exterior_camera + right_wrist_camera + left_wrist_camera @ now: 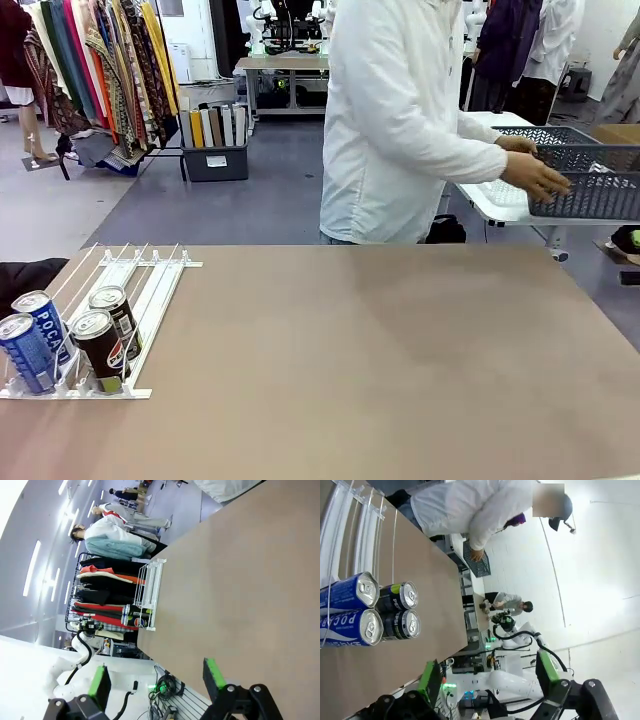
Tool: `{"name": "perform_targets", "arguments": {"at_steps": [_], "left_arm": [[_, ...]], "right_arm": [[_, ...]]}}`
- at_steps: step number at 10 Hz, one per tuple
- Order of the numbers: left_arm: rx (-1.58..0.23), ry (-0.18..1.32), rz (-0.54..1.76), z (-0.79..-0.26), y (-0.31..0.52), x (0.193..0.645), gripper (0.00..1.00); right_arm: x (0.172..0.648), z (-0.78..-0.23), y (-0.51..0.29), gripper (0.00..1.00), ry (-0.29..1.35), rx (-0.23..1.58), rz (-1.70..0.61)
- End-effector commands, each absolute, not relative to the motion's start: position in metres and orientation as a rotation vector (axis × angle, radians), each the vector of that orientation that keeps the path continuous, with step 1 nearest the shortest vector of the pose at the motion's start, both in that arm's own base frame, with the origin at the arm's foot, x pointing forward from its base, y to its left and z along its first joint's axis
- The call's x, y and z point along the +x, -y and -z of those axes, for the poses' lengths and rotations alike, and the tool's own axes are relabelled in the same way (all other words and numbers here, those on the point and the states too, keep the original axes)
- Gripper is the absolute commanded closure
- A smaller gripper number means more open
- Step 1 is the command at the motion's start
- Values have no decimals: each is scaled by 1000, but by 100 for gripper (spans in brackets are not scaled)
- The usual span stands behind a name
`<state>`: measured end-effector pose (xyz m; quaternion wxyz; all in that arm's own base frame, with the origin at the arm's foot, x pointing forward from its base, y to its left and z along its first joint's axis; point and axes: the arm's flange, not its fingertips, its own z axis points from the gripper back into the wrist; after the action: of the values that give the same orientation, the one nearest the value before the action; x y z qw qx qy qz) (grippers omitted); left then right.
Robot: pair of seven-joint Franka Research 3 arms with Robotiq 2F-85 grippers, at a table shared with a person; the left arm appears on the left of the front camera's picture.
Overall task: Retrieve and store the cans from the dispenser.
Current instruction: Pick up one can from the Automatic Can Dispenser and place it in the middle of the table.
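- Left gripper [487, 692], right gripper [156, 692]: fingers apart, empty.
- Lower left: two blue cylindrical cans [28, 352], two dark cans [100, 345] in flat white wire dispenser's [158, 287] near end.
- Upper right: person's hand [535, 175] seemingly grips grey mesh basket [600, 195].

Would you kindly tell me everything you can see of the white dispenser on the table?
The dispenser is a flat white rack of thin wire rails and plastic strips forming two long lanes. It lies flat on the tan table, by the robot's left near corner, running toward the person's side. At its near end, two blue cans stand upright in the left lane and two dark cans in the right. The lanes' far stretch is bare.
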<state>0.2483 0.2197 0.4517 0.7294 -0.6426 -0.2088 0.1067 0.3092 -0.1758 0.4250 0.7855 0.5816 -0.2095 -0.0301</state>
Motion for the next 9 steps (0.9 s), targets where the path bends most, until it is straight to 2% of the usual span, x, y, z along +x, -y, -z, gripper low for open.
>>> {"name": "perform_targets", "arguments": {"at_steps": [1,4,7,8,9], "left_arm": [[-1426,451,-209,-456,-221,251,0],[-1413,442,-219,-453,-216,253,0],[-975,261,-17,-505,-138,278,0],[-724,206,-23,-512,-98,294,0],[-552,155,11,-513,-68,309,0]], "right_arm": [[298,-428,185,0,444,1294,52],[298,-428,185,0,444,1294,52],[298,-428,185,0,444,1294,52],[298,-428,185,0,444,1294,52],[298,-428,185,0,444,1294,52]]}}
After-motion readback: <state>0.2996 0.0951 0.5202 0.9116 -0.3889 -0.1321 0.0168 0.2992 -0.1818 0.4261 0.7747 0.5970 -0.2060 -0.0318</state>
